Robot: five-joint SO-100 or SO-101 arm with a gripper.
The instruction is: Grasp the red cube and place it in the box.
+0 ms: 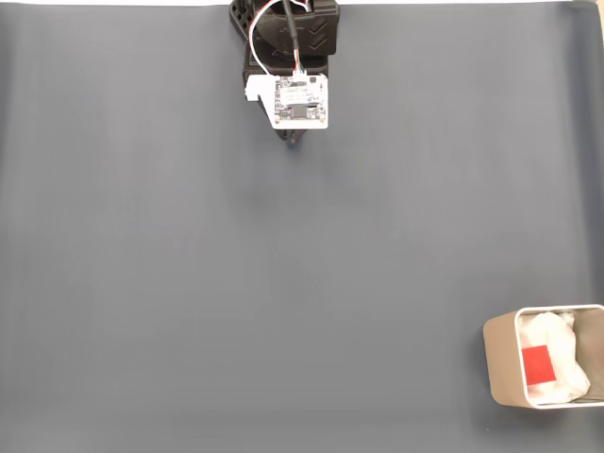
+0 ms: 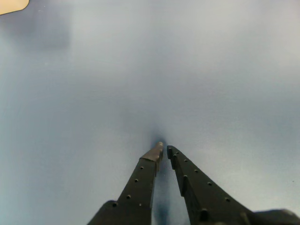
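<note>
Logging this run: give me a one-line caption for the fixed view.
Red cube lies inside the box at lower right; the arm's gripper sits at top centre over the grey mat.

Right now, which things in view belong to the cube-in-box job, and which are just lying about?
Part of the job:
- red cube, already inside the box
- box, with white lining
- gripper, jaws nearly closed, holding nothing

Just there:
- gray mat
- circuit board on the arm

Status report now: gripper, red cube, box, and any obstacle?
Gripper shut, empty, over bare mat. Red cube lying in the box, on the white lining. No obstacle seen.
</note>
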